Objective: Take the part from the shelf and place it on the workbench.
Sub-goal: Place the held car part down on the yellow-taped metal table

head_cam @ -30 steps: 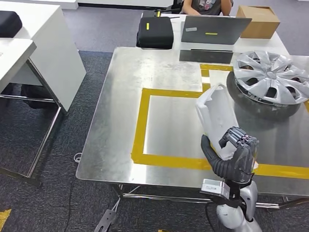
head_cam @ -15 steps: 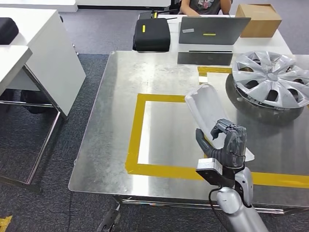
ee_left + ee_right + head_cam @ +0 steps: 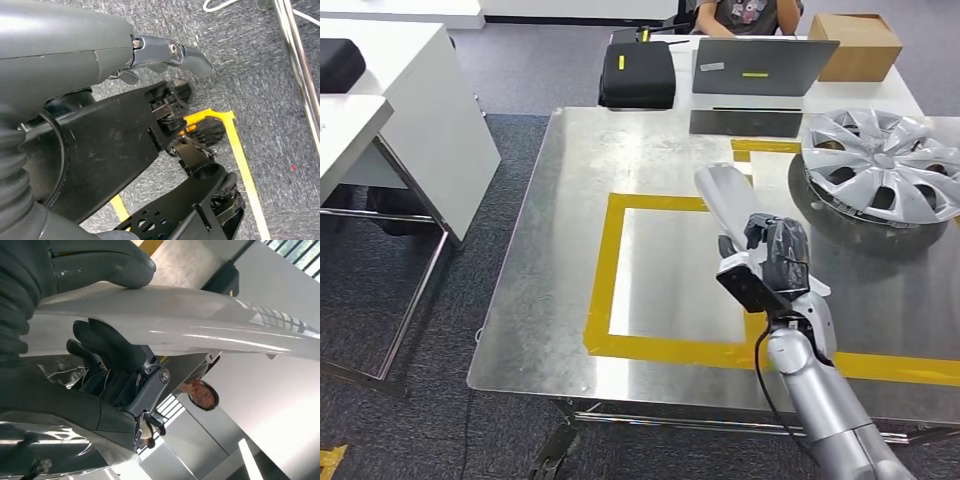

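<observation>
1. A steel workbench marked with a yellow tape rectangle stood in an office, with a laptop, a black case and a cardboard box on the white table at its far end, where a person sat.
2. The robot's right hand grasped a pale, glossy plastic part, thumb on one face and dark fingers curled against the other, a clamp apparently meant to keep the smooth panel from slipping.
3. The part jutted forward beyond the hand, tilted, over the right edge of the taped rectangle; whether it touched the steel could not be told.
4. That position suggested the taped outline was the intended drop spot, with the set-down not yet done.
5. A silver wheel cover lay well apart, beyond the hand to its right.
6. The left hand hung by the robot's side above grey carpet, holding nothing; whether its fingers were spread or curled could not be told.
</observation>
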{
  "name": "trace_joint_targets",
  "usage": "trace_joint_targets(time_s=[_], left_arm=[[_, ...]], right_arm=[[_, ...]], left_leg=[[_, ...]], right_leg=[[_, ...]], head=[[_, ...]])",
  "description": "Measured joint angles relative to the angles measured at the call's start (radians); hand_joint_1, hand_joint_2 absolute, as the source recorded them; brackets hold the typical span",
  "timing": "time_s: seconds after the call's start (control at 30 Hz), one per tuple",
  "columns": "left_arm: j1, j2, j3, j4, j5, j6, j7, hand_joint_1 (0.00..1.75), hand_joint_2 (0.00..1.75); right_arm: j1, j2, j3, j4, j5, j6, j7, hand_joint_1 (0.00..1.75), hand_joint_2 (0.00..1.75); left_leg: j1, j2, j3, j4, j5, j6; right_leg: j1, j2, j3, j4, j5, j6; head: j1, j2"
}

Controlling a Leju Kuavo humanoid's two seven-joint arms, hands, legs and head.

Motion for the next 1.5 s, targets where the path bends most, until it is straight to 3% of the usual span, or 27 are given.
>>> trace_joint_targets(time_s=[0.83,0.97,1.23,1.27,1.37,1.4,1.5], left_arm=[[-0.035,-0.022,0.000,0.000,-0.094,-0.037,0.037,0.00,1.75],[-0.039,-0.023,0.000,0.000,-0.103,-0.042,0.038,0.00,1.75],[-0.040,-0.023,0.000,0.000,-0.121,-0.056,0.038,0.00,1.75],[-0.040,-0.023,0.000,0.000,-0.121,-0.056,0.038,0.00,1.31],[-0.040,-0.023,0.000,0.000,-0.117,-0.052,0.039,0.00,0.00],[-0.040,-0.023,0.000,0.000,-0.114,-0.050,0.039,0.00,0.00],[-0.040,-0.023,0.000,0.000,-0.107,-0.045,0.039,0.00,0.00]], right_arm=[[-0.254,0.040,0.019,0.448,0.061,0.047,0.078,1.75,1.75],[-0.286,0.047,0.026,0.500,0.075,0.044,0.089,0.00,1.75],[-0.319,0.061,0.031,0.589,0.081,0.041,0.098,0.00,1.75],[-0.321,0.062,0.032,0.595,0.081,0.041,0.098,0.00,1.75],[-0.327,0.063,0.033,0.610,0.080,0.041,0.097,0.00,0.44],[-0.328,0.063,0.033,0.615,0.079,0.041,0.096,0.00,0.00],[-0.328,0.063,0.032,0.626,0.073,0.042,0.095,0.00,0.00]], left_leg=[[-0.002,-0.001,0.000,0.001,0.000,0.000],[-0.002,-0.001,0.000,0.001,0.000,0.000],[-0.003,-0.001,0.000,0.001,0.000,0.000],[-0.003,-0.001,0.000,0.001,0.000,0.000],[-0.003,-0.001,0.000,0.001,0.000,0.000],[-0.003,-0.001,0.000,0.001,0.000,0.000],[-0.003,-0.001,0.000,0.001,0.000,0.000]], right_leg=[[-0.003,-0.001,0.000,0.000,0.001,0.001],[-0.003,-0.001,0.001,0.000,0.000,0.001],[-0.003,-0.001,0.001,0.000,0.001,0.001],[-0.003,-0.001,0.001,0.000,0.001,0.001],[-0.003,-0.001,0.001,0.000,0.001,0.001],[-0.003,-0.001,0.001,0.000,0.001,0.001],[-0.003,-0.001,0.001,0.000,0.001,0.001]], head=[[0.000,0.000],[0.000,0.000],[0.000,0.000],[0.000,0.000],[0.000,0.000],[0.000,0.000],[0.000,0.000]])
